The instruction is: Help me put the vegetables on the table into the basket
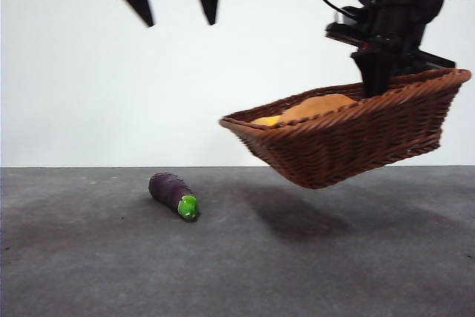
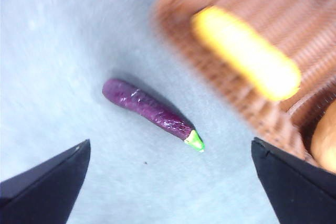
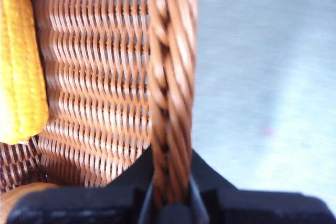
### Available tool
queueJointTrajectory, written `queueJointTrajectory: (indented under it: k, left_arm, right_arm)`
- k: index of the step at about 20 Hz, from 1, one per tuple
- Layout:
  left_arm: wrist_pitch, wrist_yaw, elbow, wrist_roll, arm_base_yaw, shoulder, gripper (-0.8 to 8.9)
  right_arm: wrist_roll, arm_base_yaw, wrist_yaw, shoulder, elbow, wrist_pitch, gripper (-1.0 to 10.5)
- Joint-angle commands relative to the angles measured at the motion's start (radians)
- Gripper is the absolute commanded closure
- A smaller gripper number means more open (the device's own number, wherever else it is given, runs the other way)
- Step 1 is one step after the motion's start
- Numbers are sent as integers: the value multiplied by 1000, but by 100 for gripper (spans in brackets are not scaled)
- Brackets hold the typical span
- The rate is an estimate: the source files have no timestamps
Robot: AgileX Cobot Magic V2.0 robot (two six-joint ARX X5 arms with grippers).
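The table point(image 1: 237, 257), a dark grey mottled surface, spans the lower part of the front view. Above it the basket point(image 1: 356, 135), reddish-brown wicker with a braided rim, hangs clear of the surface, tilted so that its low end points toward 9 o'clock and its high end toward 3 o'clock; its shadow falls on the table beneath. The right gripper point(image 1: 376, 79) descends from 1 o'clock and its jaws are clamped on the basket's raised rim; the right wrist view shows the braided rim point(image 3: 170, 103) pinched between the two black jaws. Inside the basket lie the tan-brown lump point(image 1: 319, 106), rising just above the rim, and the yellow vegetable point(image 2: 247, 53), which rests on the woven floor beside it. The left gripper point(image 1: 174, 20) hangs at 12 o'clock in the front view, its jaws set wide apart and holding nothing, high above the table. The purple eggplant point(image 1: 172, 194), with a green stem end point(image 1: 188, 207), lies on the table at about 8 o'clock from the basket, apart from it and below the left gripper.
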Motion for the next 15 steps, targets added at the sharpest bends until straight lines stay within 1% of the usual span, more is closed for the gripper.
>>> queueJointTrajectory:
  k: [1,2,5,8,10,13,15]
  left_arm:
    - [17,150,-8,-50,84,23,219]
    - [31,191,-8,-58,122,33,219]
    - [47,207,-8,-64,175,90,219]
    - [61,207,-8,-63,182,176,218]
    - [100,206,-8,-66,185,241,219]
    - [143,206,-8,-105,196,330,219]
    - [140,191,-8,-105,203,383,219]
  right_arm:
    - [5,-24,-11,-11,2,2,954]
    - [3,-34,-11,-11,2,3,954]
    - [3,-55,1,-11,2,4,954]
    - [3,-60,4,-11,2,4,954]
    - [3,-60,4,-11,2,1,954]
    - [3,-59,4,-11,2,-1,954]
    - [3,-59,4,-11,2,-6,954]
